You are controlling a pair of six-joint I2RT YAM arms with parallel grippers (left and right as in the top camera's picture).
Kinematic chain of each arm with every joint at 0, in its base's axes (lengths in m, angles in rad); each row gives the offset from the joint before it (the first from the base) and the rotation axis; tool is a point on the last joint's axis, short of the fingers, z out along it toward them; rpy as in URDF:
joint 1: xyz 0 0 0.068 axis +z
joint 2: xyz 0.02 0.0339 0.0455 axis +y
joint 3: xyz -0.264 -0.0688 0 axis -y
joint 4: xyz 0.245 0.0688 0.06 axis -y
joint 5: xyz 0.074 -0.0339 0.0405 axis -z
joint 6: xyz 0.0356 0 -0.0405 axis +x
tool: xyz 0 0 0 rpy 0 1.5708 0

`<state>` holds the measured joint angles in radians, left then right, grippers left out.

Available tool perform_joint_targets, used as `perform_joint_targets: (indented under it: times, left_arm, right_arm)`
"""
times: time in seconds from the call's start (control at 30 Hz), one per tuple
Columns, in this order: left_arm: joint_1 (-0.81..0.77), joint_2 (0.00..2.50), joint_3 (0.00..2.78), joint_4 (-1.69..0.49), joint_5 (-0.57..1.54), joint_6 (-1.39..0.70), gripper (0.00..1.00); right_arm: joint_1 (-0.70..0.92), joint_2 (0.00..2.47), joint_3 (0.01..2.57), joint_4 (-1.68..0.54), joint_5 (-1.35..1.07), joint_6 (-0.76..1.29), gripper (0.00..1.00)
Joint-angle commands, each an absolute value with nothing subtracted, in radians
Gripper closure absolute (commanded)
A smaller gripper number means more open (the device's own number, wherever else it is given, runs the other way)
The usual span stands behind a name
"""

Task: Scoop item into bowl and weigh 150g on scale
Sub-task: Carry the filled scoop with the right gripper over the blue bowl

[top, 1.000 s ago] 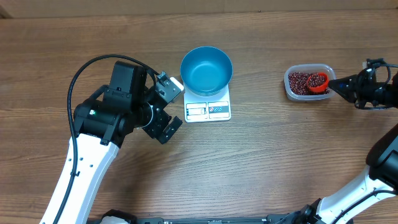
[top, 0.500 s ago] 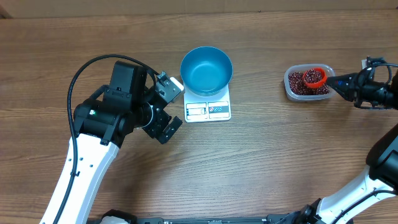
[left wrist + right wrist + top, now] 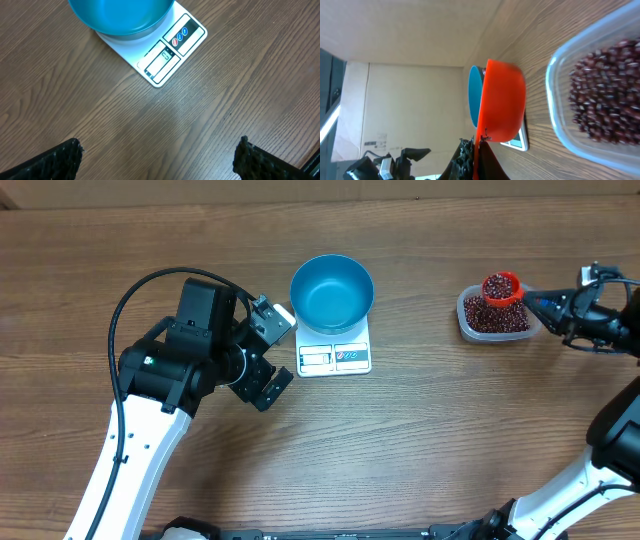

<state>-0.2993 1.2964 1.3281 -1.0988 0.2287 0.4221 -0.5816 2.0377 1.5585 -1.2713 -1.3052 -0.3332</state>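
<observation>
Your right gripper [image 3: 543,304] clamps the loaded orange plastic scoop [image 3: 500,286] level, seemingly to spill nothing, above the clear plastic tub [image 3: 470,326] of dark red-brown beans [image 3: 495,316] near the desk's [image 3: 450,440] right edge, while your left gripper [image 3: 280,353] hangs spread beside the round blue bowl [image 3: 332,292] on the white scale [image 3: 335,357].

left arm [image 3: 130,465]: white tubular link, black boxy joint housings | cable [image 3: 125,305]: thin black loop | left claw [image 3: 277,357]: black, rough-textured pads [image 3: 57,161] | right arm [image 3: 585,475]: white link, black joints
</observation>
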Motion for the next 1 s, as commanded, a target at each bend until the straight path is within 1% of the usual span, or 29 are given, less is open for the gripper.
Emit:
perform_joint_targets:
  times: [0.0,0.13,0.4,0.73,0.97]
  left_arm:
    - [-0.295,1.302,1.326,-1.099,0.236,0.434,0.00]
    - [-0.295,1.302,1.326,-1.099,0.236,0.434,0.00]
    - [-0.295,1.302,1.326,-1.099,0.236,0.434,0.00]
    - [-0.295,1.302,1.326,-1.099,0.236,0.434,0.00]
    - [-0.295,1.302,1.326,-1.099,0.236,0.434,0.00]
  right_arm:
    - [-0.527,2.045,1.572,-1.270,-1.356,-0.350,0.96]
    - [-0.459,2.045,1.572,-1.262,-1.398,-0.350,0.96]
    - [-0.306,2.045,1.572,-1.254,-1.409,-0.349,0.96]
    - [-0.092,2.045,1.572,-1.158,-1.446,-0.336,0.96]
    - [-0.006,2.045,1.572,-0.989,-1.440,-0.183,0.96]
